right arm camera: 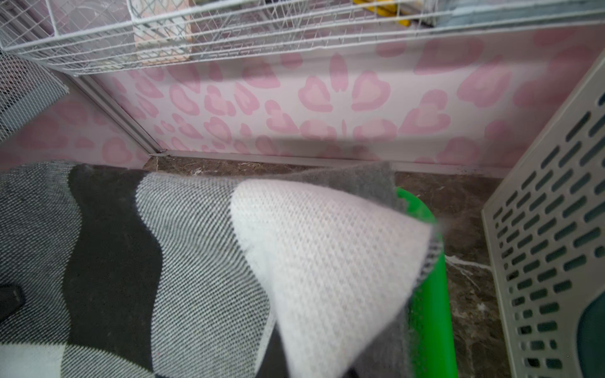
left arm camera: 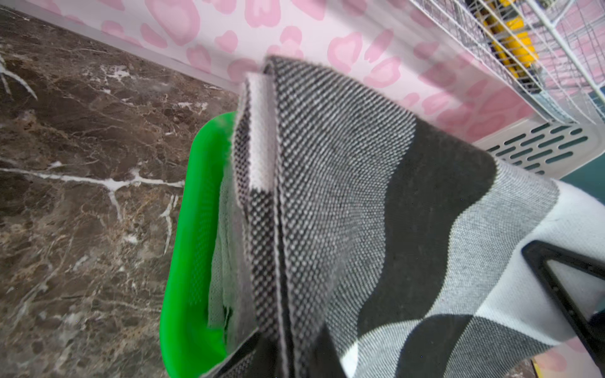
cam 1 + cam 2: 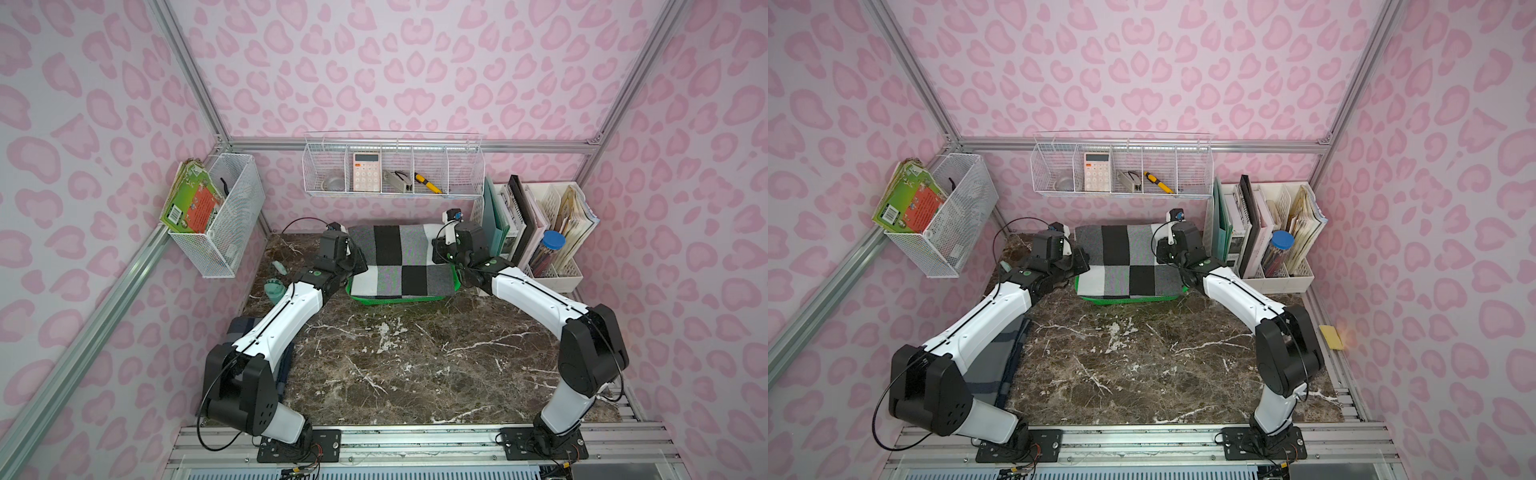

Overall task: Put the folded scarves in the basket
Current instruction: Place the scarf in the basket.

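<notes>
Nearly done: scarf (image 3: 401,259) stretched between both pincers, over the basket (image 3: 399,300). Left gripper (image 3: 358,261) and right gripper (image 3: 437,249) both clamped on scarf edges. Left: lower, release.

scarf (image 3: 401,262) spans between left gripper (image 3: 356,261) and right gripper (image 3: 437,249), lying over basket (image 3: 399,300); file organizer (image 3: 552,266) beyond right gripper.

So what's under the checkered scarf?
The green basket: only its rim peeks out beneath the scarf. Its inside and bottom are covered, so anything else in there can't be seen.
</notes>
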You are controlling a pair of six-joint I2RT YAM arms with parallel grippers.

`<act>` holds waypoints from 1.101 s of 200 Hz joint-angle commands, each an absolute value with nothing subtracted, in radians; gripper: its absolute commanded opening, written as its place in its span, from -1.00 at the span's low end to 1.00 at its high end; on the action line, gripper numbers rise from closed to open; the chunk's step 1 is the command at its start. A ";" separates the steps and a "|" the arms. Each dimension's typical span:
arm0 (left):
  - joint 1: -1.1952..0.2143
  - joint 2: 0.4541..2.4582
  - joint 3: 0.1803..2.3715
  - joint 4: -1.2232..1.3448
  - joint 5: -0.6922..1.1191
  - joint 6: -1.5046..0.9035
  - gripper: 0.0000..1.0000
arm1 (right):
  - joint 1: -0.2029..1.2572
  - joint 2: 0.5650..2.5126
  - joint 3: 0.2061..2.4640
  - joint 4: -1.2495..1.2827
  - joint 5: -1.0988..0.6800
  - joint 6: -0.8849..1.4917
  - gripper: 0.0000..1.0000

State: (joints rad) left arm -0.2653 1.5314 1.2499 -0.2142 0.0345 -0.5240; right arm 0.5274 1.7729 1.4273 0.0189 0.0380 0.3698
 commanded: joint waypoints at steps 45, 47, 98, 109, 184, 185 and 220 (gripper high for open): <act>-0.209 1.654 1.365 -0.253 0.100 -0.516 -1.00 | 0.501 1.872 1.563 -0.029 0.067 0.326 -1.00; -0.208 1.657 1.368 -0.254 0.103 -0.517 -1.00 | 0.501 1.875 1.564 -0.030 0.067 0.327 -0.99; -0.199 1.659 1.379 -0.253 0.152 -0.502 0.24 | 0.495 1.917 1.643 -0.084 0.078 0.324 0.13; -0.199 1.637 1.380 -0.263 0.140 -0.503 0.37 | 0.494 1.925 1.669 -0.113 0.080 0.319 0.35; -0.201 1.460 1.277 -0.313 0.237 -0.558 0.42 | 0.514 1.709 1.433 -0.026 0.064 0.346 0.41; -0.201 1.457 1.276 -0.314 0.237 -0.560 0.42 | 0.514 1.703 1.429 -0.024 0.063 0.345 0.41; -0.209 1.346 1.172 -0.380 0.240 -0.589 0.40 | 0.520 1.503 1.174 0.060 0.051 0.373 0.40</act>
